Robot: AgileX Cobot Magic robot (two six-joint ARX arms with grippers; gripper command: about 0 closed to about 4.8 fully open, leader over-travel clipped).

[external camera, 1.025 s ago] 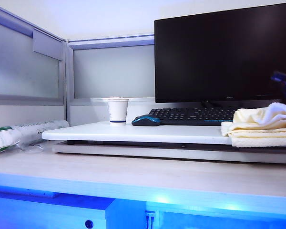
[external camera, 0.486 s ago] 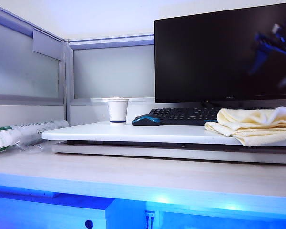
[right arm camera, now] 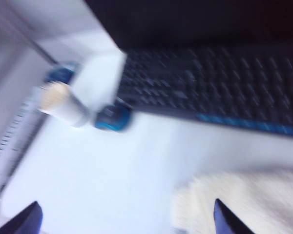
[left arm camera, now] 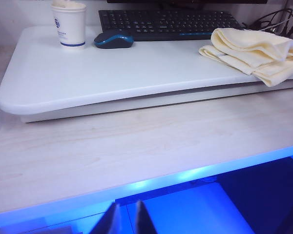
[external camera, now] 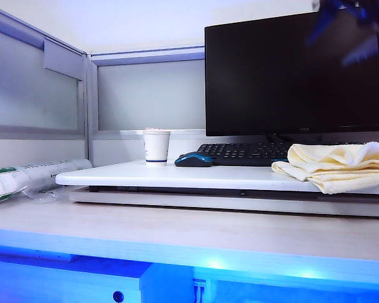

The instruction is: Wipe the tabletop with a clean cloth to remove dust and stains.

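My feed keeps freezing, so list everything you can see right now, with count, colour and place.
thin white slab tabletop: one, white, raised above the desk.
folded terry cloth: one, cream-yellow, on the slab's right end, released.
paper cup: one, white with blue band, slab's back left.
computer mouse: one, blue and black, right of the cup.
keyboard: one, black, under the monitor.
monitor: one, black, off, at the back.
wood-grain desk: one, pale, below the slab.
rolled packet: one, white with green print, desk's left.
left gripper: dark, slightly open, low at the desk's front edge.
right gripper: blue, open, raised above the cloth.
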